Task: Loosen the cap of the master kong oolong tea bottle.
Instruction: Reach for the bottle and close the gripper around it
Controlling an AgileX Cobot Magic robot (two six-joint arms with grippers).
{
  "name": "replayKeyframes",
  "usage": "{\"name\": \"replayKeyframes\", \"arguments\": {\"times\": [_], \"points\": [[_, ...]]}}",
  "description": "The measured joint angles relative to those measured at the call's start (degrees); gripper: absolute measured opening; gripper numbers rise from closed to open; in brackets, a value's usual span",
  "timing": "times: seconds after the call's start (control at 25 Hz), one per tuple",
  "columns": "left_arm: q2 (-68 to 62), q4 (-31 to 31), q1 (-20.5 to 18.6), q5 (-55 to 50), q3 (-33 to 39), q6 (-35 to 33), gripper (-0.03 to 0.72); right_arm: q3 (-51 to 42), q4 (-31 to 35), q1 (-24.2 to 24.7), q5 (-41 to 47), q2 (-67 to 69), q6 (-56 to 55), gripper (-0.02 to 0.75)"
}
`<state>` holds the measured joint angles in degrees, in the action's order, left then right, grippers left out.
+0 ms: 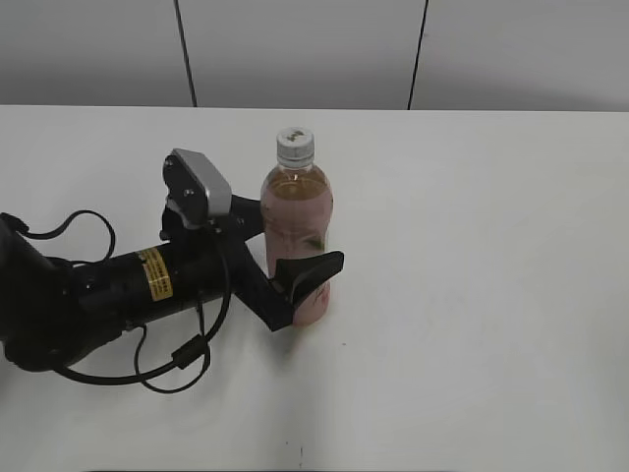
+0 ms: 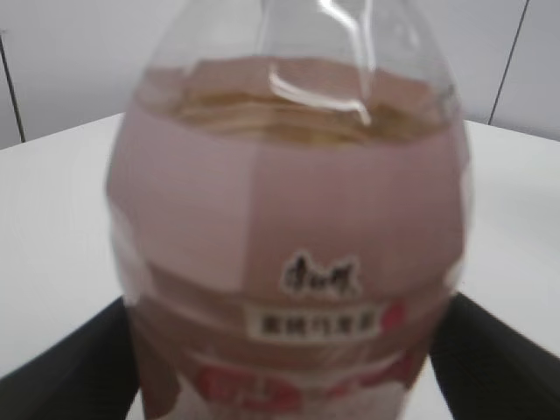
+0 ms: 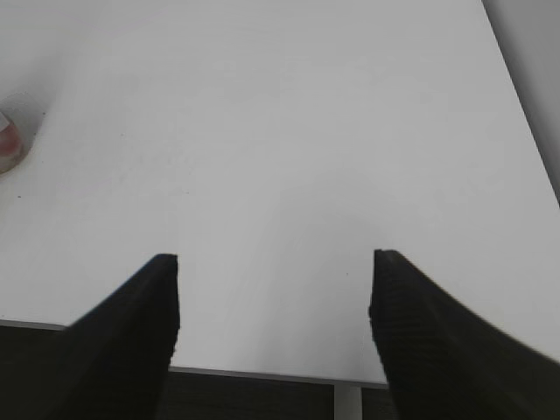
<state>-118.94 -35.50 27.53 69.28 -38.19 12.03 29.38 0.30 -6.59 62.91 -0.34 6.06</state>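
Cap [image 1: 295, 146]: white, on top of the bottle.
Bottle [image 1: 296, 231]: standing up.
Left gripper [image 1: 295, 256]: open around the bottle's sides.
Right gripper [image 3: 274, 302]: wide open, holding nothing.

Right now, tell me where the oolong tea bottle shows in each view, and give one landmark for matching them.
Exterior view: the bottle stands upright centre-left, the left hand around its lower body.
Left wrist view: the bottle fills the frame, cap out of view.
Right wrist view: only a sliver of its base at the left edge.
Shared landmark: the white table.
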Motion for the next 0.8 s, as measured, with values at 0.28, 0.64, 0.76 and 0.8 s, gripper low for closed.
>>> {"name": "replayKeyframes", "arguments": {"times": [0.28,0.64,0.76,0.8], "points": [[-0.1,1.3,0.4,0.0,-0.4,0.0,0.425,0.0,0.0,0.0,0.0,0.0,0.0,0.515],[-0.1,1.3,0.4,0.0,-0.4,0.0,0.391,0.0,-0.3,0.0,0.0,0.0,0.0,0.515],[-0.1,1.3,0.4,0.0,-0.4,0.0,0.391,0.0,0.0,0.0,0.0,0.0,0.0,0.515],[-0.1,1.3,0.4,0.0,-0.4,0.0,0.391,0.0,-0.3,0.0,0.0,0.0,0.0,0.515]]}}
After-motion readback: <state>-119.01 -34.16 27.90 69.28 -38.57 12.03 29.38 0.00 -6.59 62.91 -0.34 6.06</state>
